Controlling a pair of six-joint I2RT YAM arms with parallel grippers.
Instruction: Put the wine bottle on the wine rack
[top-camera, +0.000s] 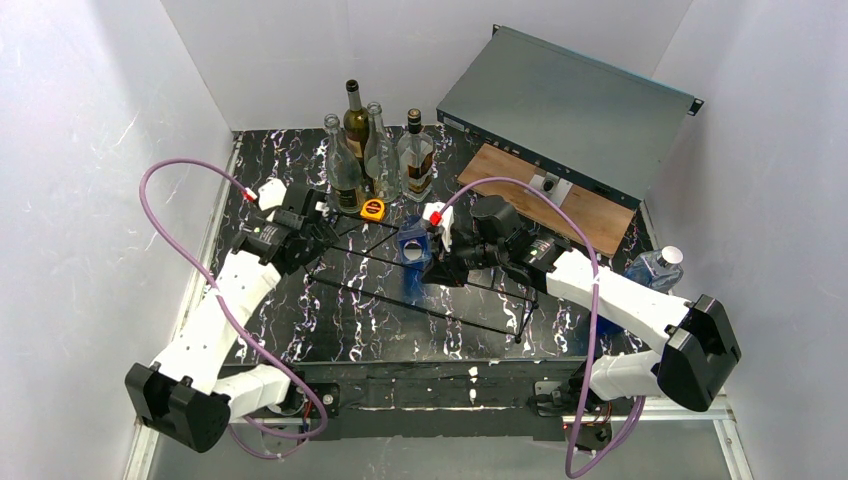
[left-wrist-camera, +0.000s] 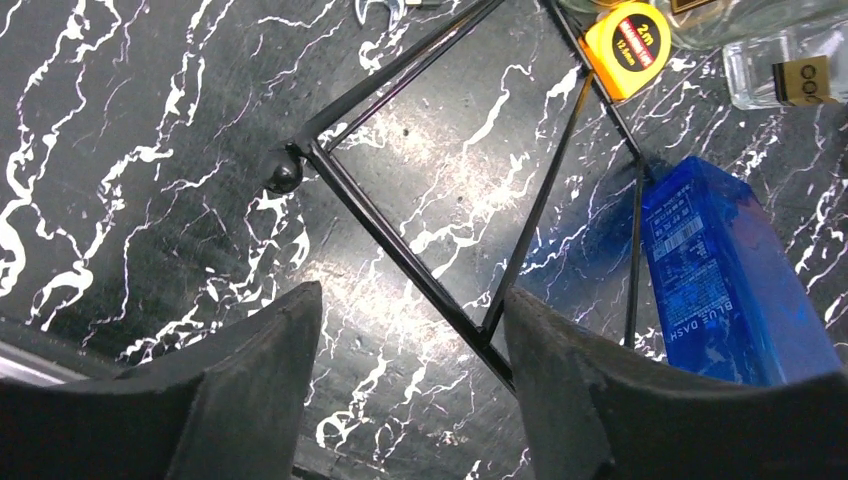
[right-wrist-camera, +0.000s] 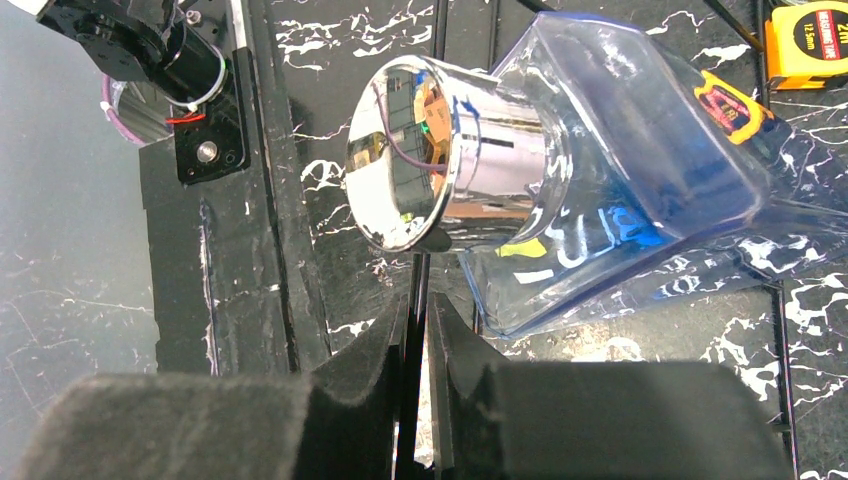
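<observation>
Blue wine bottle (top-camera: 412, 250) lay on wine rack (left-wrist-camera: 400, 253), tabletop (top-camera: 280, 330) ctr, cap (right-wrist-camera: 400, 170) toward approx. 6 o'clock. Glass: likely heavy, slick, fragile; grip body, not cap. Left claw (left-wrist-camera: 410, 330) released, straddling the rack; right claw (right-wrist-camera: 418, 330) clenched on it.

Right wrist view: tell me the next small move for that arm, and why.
Probably open the right end effector and back it off. The blue bottle already lies across the wine rack, held by neither arm; that end effector only pinches a rack rod below the cap. The left end effector is open astride a corner rod.
</observation>
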